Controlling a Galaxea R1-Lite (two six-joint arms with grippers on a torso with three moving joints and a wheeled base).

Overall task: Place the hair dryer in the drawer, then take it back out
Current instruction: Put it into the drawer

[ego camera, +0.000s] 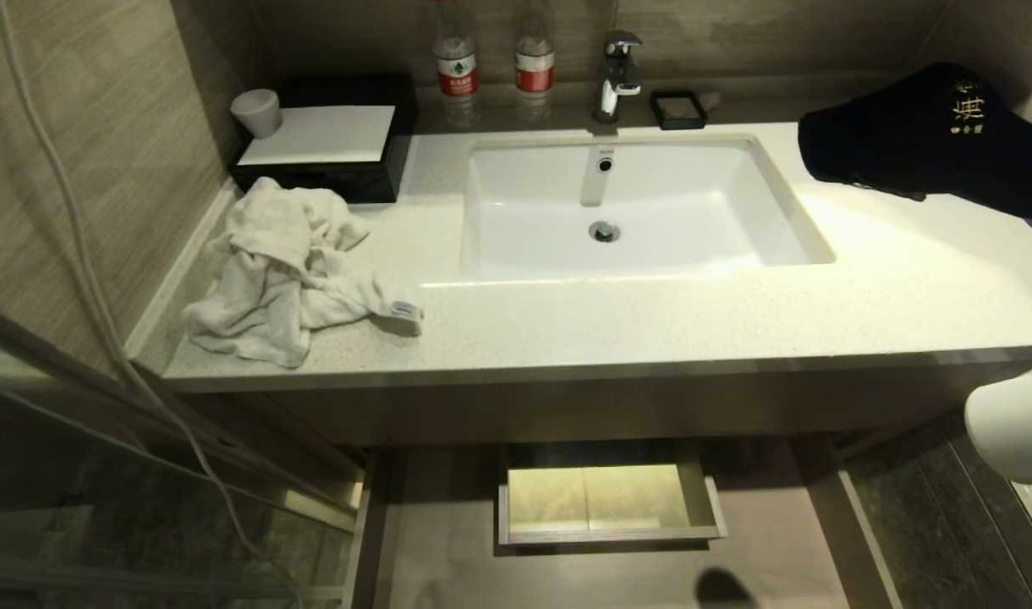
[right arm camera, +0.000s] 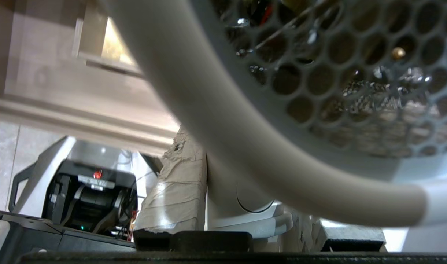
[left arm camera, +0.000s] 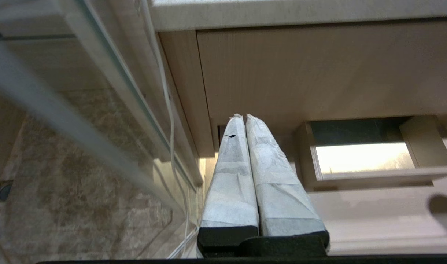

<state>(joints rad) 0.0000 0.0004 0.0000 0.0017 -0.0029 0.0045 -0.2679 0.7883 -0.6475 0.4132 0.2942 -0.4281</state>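
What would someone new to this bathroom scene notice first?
Probably the glossy white rectangular sink set in the pale speckled countertop, with a crumpled white towel to its left. Below, the light wood-grain drawer stands open, and at the right edge the right tool clamps the white hair dryer by its handle.

I see the hair dryer (ego camera: 1011, 436) white, its grille (right arm camera: 355, 69) a grey honeycomb. The drawer (ego camera: 609, 499) is pale wood-grain, as is the cabinet front (left arm camera: 300, 77). The counter (ego camera: 736, 313) is speckled cream, the sink (ego camera: 634, 207) white, the towel (ego camera: 283, 271) off-white. A black bag (ego camera: 930, 135) carries gold lettering. My left gripper's (left arm camera: 244, 118) fingers (left arm camera: 229, 176) are wrapped in whitish tape.
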